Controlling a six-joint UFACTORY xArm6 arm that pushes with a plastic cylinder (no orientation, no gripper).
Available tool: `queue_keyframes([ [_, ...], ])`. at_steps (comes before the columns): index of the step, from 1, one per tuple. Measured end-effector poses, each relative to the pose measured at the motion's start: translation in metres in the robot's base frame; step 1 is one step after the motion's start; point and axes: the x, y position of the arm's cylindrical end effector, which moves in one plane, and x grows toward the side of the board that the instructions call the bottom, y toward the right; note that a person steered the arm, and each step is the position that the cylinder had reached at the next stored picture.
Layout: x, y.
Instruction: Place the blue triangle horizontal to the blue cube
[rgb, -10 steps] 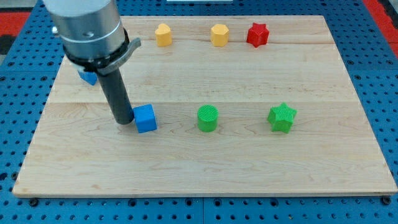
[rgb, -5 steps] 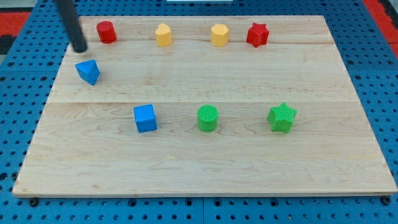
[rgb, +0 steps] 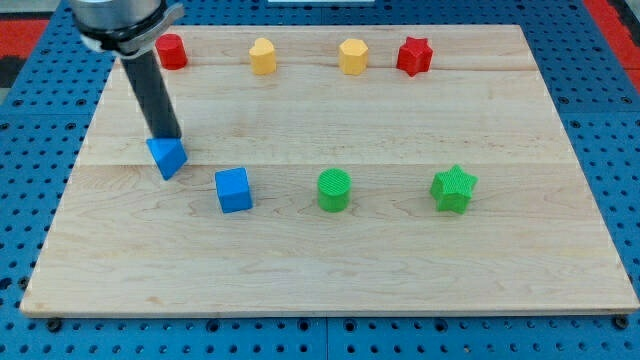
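The blue triangle lies on the wooden board at the view's left. The blue cube sits to its right and a little lower in the view, a small gap between them. My tip stands at the triangle's top edge, touching it. The dark rod slants up to the view's top left, where the grey arm body shows.
A green cylinder and a green star sit in line to the right of the cube. Along the view's top are a red cylinder, two yellow blocks and a red star.
My tip went from beside the cube up to the top left, then came down behind the blue triangle. The triangle has slid down and right, closer to the cube.
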Motion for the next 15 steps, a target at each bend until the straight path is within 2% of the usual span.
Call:
queue_keyframes([
  [1,0.000,-0.016],
  [2,0.025,-0.025],
  [3,-0.018,-0.024],
  [4,0.008,0.013],
  [5,0.039,0.003],
  [7,0.025,-0.032],
  [8,0.064,-0.084],
  [9,0.114,-0.076],
  [10,0.151,-0.021],
  [12,0.127,0.026],
  [14,0.064,0.036],
  [15,0.058,0.028],
])
